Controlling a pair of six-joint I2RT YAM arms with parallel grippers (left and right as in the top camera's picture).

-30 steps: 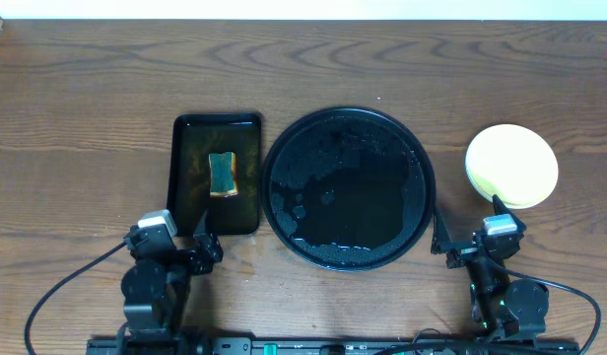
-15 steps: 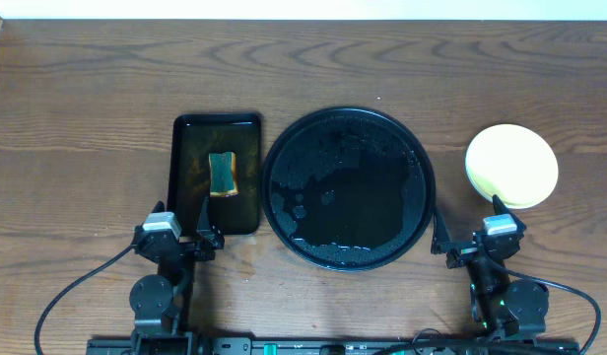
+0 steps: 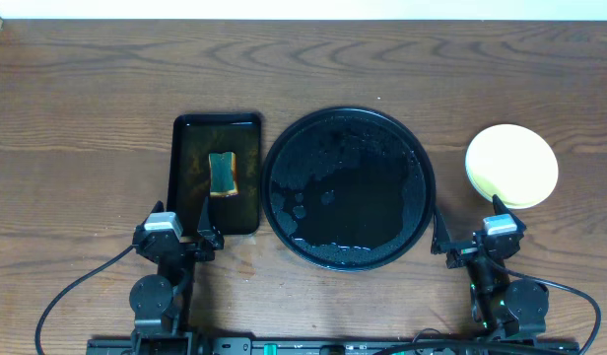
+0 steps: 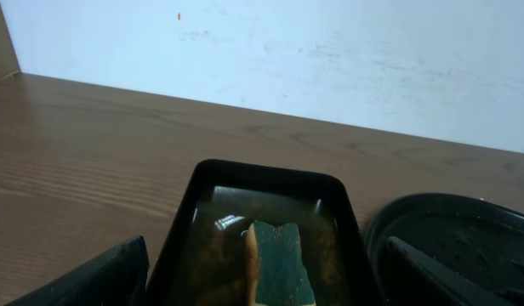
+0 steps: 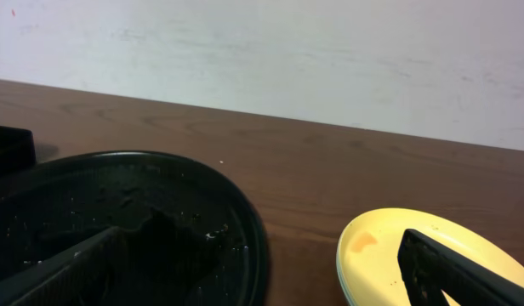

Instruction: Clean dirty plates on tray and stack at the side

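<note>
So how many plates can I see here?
1: a pale yellow plate on the table, right of the round black tray. Others may lie hidden beneath it.

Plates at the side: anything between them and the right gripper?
Nothing visible. The plates sit stacked just beyond the open right gripper, with only bare table between; the tray lies off to its left.

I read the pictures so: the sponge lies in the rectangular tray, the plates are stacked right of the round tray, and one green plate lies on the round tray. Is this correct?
Not fully. The overhead view shows no plate on the round tray, only wet spots. The sponge does lie in the rectangular tray, and the plates are stacked right of the round tray.
</note>
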